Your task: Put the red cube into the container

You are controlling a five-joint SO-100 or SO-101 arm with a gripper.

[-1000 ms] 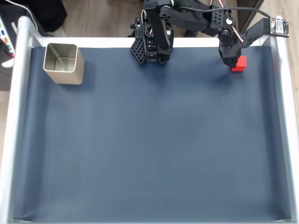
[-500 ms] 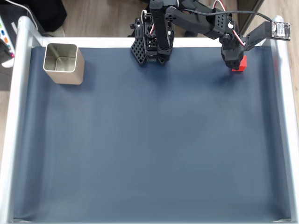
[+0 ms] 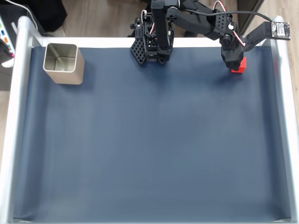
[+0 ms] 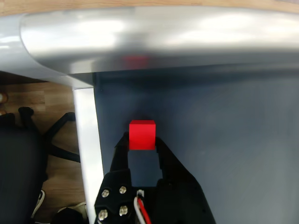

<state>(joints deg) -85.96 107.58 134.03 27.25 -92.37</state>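
The red cube [image 3: 240,65] sits at the far right of the blue mat, close to the right rail. My gripper [image 3: 235,64] is over it and covers its left part in the fixed view. In the wrist view the red cube [image 4: 142,134] sits between the two black fingertips, which press against its lower sides, so the gripper [image 4: 141,141] is shut on it. The container [image 3: 69,76], a square silver-beige tin, stands open and upright in the far left corner of the mat, a long way from the cube.
Silver rails frame the mat: the right rail [image 3: 284,116] runs just beside the cube, and the same rail [image 4: 154,37] looms right ahead of the cube in the wrist view. The arm's black base [image 3: 152,46] stands at the middle of the far edge.
The arm has shifted slightly toward the near edge and the gripper has settled over the cube, hiding more of it than a second ago. The cube stays in about the same spot.
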